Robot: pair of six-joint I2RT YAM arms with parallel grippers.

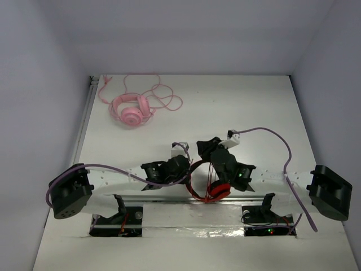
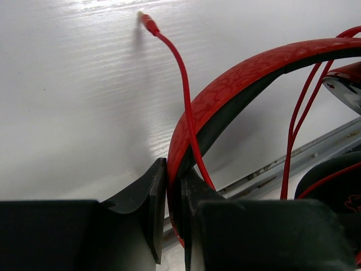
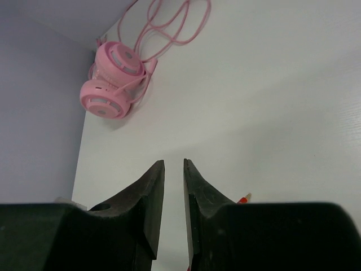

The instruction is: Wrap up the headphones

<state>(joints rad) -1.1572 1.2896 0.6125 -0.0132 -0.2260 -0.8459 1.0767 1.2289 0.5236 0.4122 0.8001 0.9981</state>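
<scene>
near the front edge of the table [image 1: 242, 101], between the two arms, are the red headphones [image 1: 219, 191]. the left hand [image 2: 174, 169] is clamped tight on their headband [image 2: 237, 84], with the thin red cable [image 2: 183, 73] looping past it. the right hand [image 3: 174, 165] stands slightly parted, gripping nothing. pink headphones [image 3: 110, 79] lie at the far left corner.

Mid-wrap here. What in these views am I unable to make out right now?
- Top view: the headphones' second ear cup and the cable wraps, hidden under the right arm.
- Left wrist: ear cups cut off by the right edge and blocked by the left hand.
- Right wrist: headphones lie outside the frame; only an unidentifiable red tip shows beside the right hand.
</scene>
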